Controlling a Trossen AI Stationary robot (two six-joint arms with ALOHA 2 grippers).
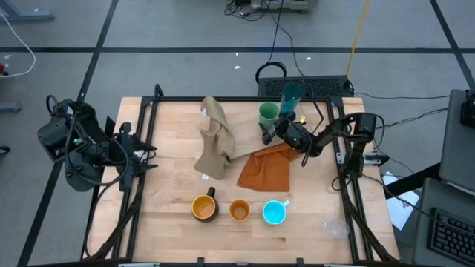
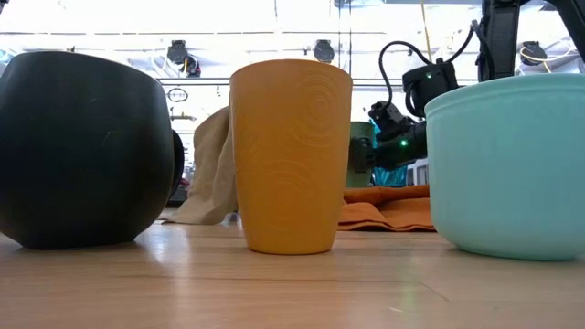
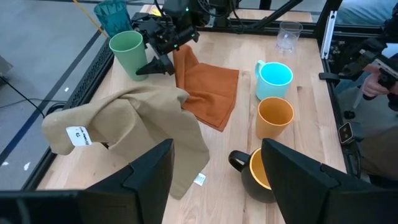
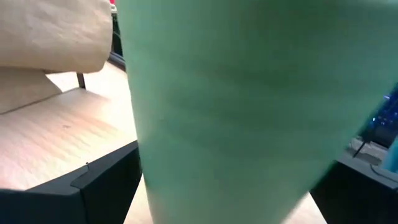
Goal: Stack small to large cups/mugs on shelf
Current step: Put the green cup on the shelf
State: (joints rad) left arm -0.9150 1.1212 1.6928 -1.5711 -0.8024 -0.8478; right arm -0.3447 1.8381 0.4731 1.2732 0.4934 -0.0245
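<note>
A light green cup [image 1: 268,113] is standing upright near the back edge of the wooden table [image 1: 171,200], with a tall teal tumbler [image 1: 291,95] just behind and beside it. The right gripper [image 1: 269,136] is sitting right at this green cup with its fingers spread wide on either side of the cup, not clamped on it; in the right wrist view the cup's wall is filling nearly the whole picture. An orange cloth [image 1: 266,169] is lying flat just in front of the cup, and a tan cloth [image 1: 214,139] is standing in a draped heap beside it. Along the front edge a black mug with yellow inside [image 1: 204,207], a small orange cup [image 1: 239,211] and a bright cyan mug [image 1: 274,212] are standing in a row, with a tiny clear glass [image 1: 334,228] apart toward the right corner. The left gripper [image 1: 142,156] is waiting at the table's left edge, fingers apart and empty.
</note>
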